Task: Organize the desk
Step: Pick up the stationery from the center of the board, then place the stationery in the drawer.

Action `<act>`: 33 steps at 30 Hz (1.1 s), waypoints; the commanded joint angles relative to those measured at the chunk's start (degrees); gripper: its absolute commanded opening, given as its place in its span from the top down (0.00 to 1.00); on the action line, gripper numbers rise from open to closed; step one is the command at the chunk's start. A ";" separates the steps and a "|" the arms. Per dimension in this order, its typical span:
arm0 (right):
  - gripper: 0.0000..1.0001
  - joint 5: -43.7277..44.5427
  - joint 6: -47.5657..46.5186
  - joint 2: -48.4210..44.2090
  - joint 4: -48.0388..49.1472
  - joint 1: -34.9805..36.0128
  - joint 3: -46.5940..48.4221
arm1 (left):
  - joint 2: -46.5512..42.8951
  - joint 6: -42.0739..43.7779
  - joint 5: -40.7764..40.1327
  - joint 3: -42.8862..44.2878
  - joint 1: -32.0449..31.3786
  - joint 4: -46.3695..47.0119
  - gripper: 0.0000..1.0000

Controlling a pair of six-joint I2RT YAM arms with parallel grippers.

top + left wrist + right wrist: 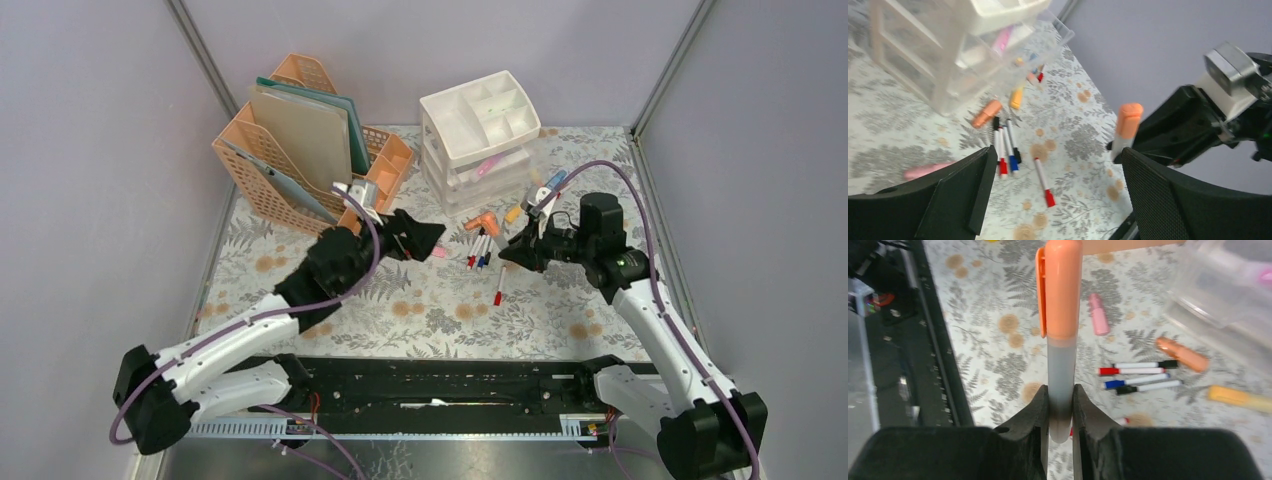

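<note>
The right claw pinched an orange-capped marker low on its barrel above the desk, the left claw gaped empty facing it, and I judged a steady, level carry to the drawers wisest.

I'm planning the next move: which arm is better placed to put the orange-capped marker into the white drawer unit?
Right. The right fingers are shut on the orange-capped marker, holding it upright above the desk, with the white drawer unit just beyond. The left fingers are open and empty.
</note>
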 commanded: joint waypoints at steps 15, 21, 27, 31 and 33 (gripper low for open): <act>0.96 33.69 -52.20 25.63 -32.86 -0.01 48.80 | 4.74 29.69 1.78 15.17 12.41 -33.14 0.01; 0.95 44.48 -64.59 33.13 -32.22 3.02 55.23 | 2.46 30.46 -0.86 14.28 12.47 -33.26 0.01; 0.93 49.26 -68.92 38.68 -31.16 6.20 56.75 | 0.42 30.20 -1.30 14.06 12.77 -33.13 0.01; 0.89 50.01 -69.35 41.81 -29.88 7.34 57.54 | -0.33 29.87 -0.41 14.06 13.24 -32.79 0.01; 0.88 50.98 -69.64 43.15 -29.12 7.44 58.13 | -0.54 29.57 -0.11 14.14 13.39 -32.83 0.01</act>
